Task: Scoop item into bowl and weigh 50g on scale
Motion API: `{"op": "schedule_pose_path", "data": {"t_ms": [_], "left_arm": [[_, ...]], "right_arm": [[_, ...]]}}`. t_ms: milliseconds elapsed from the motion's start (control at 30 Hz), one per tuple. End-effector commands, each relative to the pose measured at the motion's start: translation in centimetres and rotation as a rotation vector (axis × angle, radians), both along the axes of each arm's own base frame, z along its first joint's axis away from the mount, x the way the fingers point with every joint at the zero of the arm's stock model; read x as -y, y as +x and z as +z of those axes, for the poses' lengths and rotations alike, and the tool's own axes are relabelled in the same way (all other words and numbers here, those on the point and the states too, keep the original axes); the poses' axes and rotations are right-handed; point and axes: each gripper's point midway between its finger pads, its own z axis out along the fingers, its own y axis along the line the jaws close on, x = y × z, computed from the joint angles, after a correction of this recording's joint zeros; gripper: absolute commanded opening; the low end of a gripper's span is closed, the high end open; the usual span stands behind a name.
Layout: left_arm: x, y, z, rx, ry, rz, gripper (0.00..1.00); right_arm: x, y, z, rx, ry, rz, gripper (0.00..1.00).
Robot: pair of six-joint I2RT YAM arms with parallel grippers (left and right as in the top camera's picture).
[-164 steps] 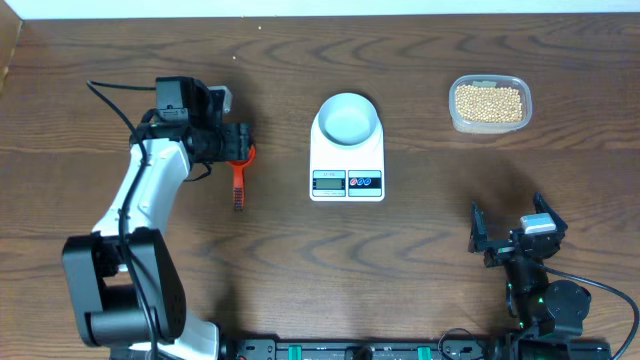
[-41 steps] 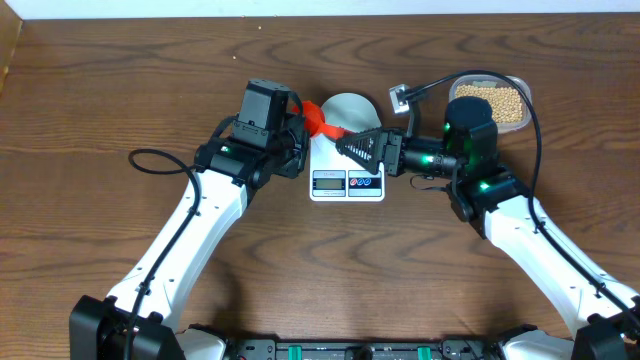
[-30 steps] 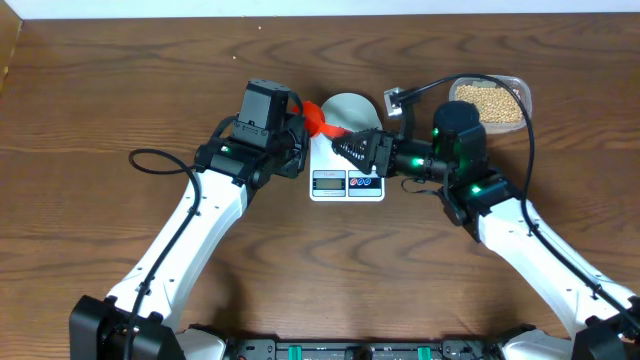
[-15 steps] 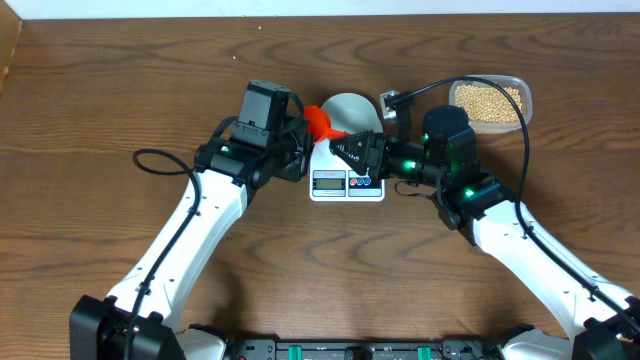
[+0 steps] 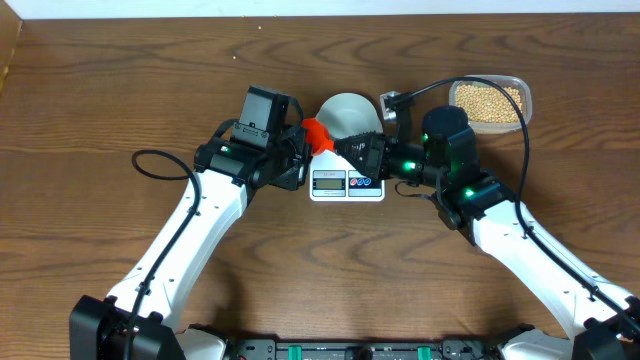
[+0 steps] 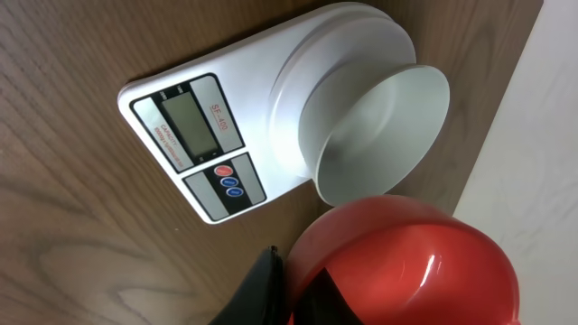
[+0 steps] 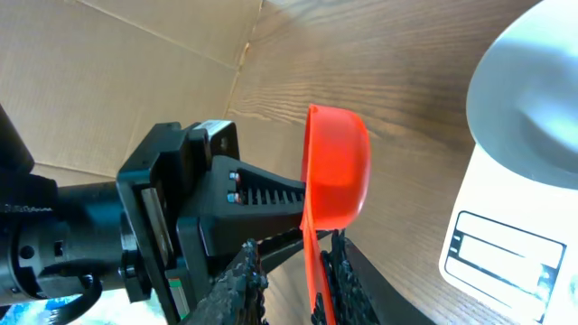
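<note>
Figure. The left gripper [image 5: 302, 145] was clenched on a red plastic scoop [image 5: 316, 133], whose cup hung just beside the left rim of the small round pale grey-white bowl [image 5: 347, 112]. Opposite it, the right gripper [image 5: 352, 150] was released, its jaws parted to either side of the scoop's handle. The bowl, plain white inside, stood on the flat white digital scale [image 5: 330, 182], which rested on the dark wooden table [image 5: 120, 80]. The small round beige-yellow beans [image 5: 488, 100] lay heaped in a clear plastic tub [image 5: 489, 127] at the table's far right, well apart from the scoop. Only the overhead view showed the tub and beans. The left wrist view showed the scale's screen and round buttons close up, with no reading legible. Only the right wrist view showed the handle passing between the right fingers [image 7: 336, 271], a gap open on one side.
</note>
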Motion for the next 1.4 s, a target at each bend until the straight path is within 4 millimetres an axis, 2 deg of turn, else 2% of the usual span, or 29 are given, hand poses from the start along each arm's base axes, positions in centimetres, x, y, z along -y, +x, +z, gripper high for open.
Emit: {"op": "schedule_pose_path", "data": {"t_ms": [0, 633, 1033, 1133, 1367], "left_arm": [[0.23, 0.18, 0.16, 0.001, -0.004, -0.005, 0.07], [0.68, 0.00, 0.19, 0.004, -0.004, -0.019, 0.07], [0.68, 0.00, 0.19, 0.004, -0.004, -0.018, 0.07], [0.68, 0.01, 0.19, 0.004, -0.004, -0.018, 0.07], [0.66, 0.01, 0.19, 0.004, -0.004, -0.018, 0.08]], "right_arm": [[-0.20, 0.11, 0.28, 0.015, -0.009, 0.004, 0.24], [-0.18, -0.05, -0.02, 0.014, -0.022, 0.010, 0.22], [-0.18, -0.06, -0.04, 0.013, -0.022, 0.010, 0.10], [-0.15, -0.11, -0.18, 0.006, -0.026, 0.010, 0.01], [-0.11, -0.12, -0.25, 0.003, -0.028, 0.009, 0.01]]}}
